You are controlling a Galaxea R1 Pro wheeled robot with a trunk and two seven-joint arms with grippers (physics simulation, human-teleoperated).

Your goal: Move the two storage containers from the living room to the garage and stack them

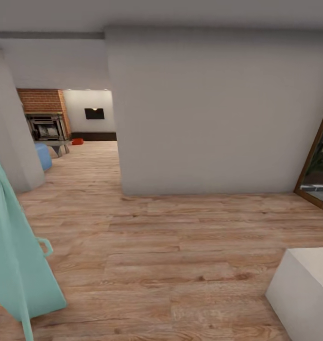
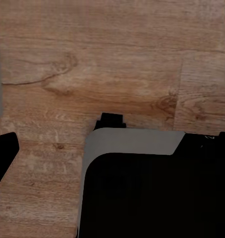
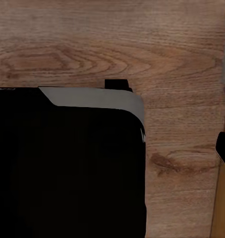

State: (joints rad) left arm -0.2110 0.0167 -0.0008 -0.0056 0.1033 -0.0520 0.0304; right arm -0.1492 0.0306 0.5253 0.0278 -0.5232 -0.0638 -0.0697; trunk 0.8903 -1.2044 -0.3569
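Robot stands in a hallway on light wood plank floor [image 1: 170, 246], facing a white wall [image 1: 204, 113].

Near field: both wrist views look straight down at the planks past a dark, grey-edged part of the robot's own body [image 2: 157, 188]. The fingers of either end effector cannot be made out, so I cannot tell whether they stand apart or together. Nothing is seen carried. At near left a pale teal panel with a small handle [image 1: 19, 265]; at near right the corner of a white block [image 1: 308, 289]. At right, a wood-framed glass door [image 1: 318, 166].

Far field: through the opening at far left lies the living room, with brick fireplace [image 1: 45, 116], blue sofa edge [image 1: 43, 156], wall TV [image 1: 94, 113] above a long dark cabinet [image 1: 92, 136]. On that room's floor, near the cabinet, sits a small orange-red shape [image 1: 77, 141], taken to be the storage containers; too small to separate into two or to see inside, so contents are undetermined.

Handling, as judgement: open-top bins with low flared walls are likely rigid, light and not fragile, though smooth walls may slip. Best hold is probably on the rim of opposite walls, one end effector per side, keeping the bin level.
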